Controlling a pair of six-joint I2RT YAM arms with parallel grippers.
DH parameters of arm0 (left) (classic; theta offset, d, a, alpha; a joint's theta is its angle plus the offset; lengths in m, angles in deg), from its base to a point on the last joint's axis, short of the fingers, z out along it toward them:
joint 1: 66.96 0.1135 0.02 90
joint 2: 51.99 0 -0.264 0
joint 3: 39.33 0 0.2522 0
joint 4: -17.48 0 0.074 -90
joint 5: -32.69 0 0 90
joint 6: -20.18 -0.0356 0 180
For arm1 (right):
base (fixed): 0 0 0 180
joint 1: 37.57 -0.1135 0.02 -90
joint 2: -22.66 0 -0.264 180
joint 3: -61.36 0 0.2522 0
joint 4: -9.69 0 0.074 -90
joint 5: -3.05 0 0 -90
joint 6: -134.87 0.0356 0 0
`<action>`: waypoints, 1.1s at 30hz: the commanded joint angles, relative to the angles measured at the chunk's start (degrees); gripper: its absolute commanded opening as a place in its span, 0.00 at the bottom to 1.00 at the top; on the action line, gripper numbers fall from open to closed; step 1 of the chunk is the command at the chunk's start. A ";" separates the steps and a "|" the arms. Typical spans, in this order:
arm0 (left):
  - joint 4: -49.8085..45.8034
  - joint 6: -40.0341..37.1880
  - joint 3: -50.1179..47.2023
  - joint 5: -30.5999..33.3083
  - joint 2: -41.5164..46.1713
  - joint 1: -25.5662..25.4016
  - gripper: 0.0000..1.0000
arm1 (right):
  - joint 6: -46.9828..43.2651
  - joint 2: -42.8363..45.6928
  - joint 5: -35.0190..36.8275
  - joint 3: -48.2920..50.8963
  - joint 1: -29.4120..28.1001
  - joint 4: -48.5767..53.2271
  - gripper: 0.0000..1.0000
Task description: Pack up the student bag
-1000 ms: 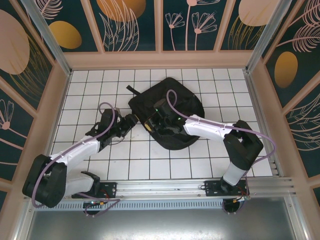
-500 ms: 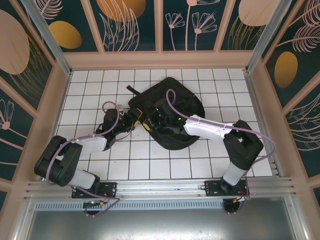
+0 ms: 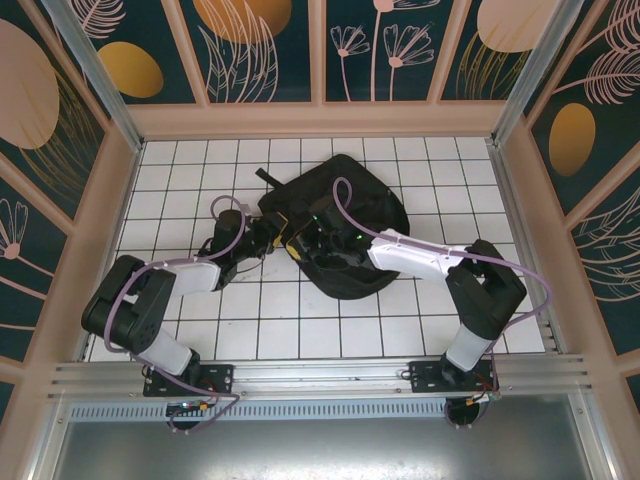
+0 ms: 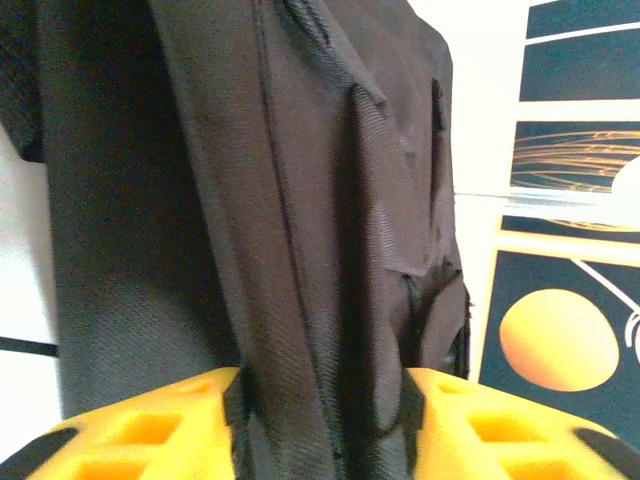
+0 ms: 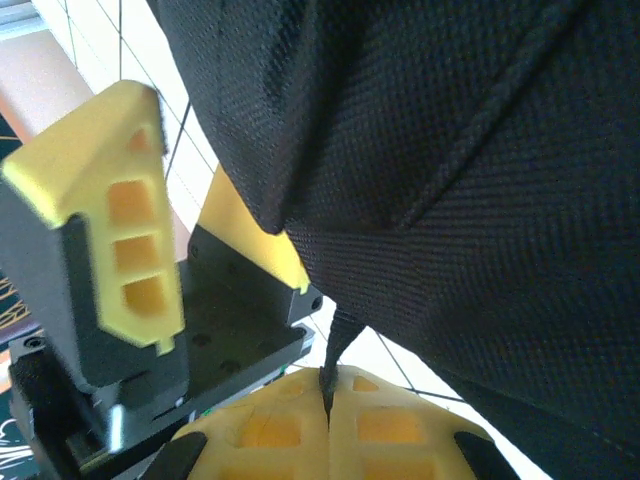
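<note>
The student bag (image 3: 350, 205) lies toward the table's (image 3: 180, 170) far edge, about mid-width, and its inside is hidden. The right claw (image 5: 328, 385) is clamped tight on its thin black tab (image 5: 336, 345). The left claw (image 4: 320, 390) straddles a fabric fold at the bag's left side; whether it grips cannot be told. Bare tiles line the near, left and right edges.
</note>
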 commanded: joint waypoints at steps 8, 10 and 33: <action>-4.43 -3.21 1.90 3.79 -1.53 0.37 0.00 | -4.90 -0.54 -0.39 -2.60 0.74 3.48 0.00; -6.31 -4.34 2.05 5.06 -0.76 0.56 0.00 | -7.14 -0.19 -0.04 -3.67 1.55 7.14 0.00; -17.69 -11.28 6.49 13.05 1.51 1.20 0.00 | -17.69 9.33 -2.90 1.92 4.38 19.02 0.00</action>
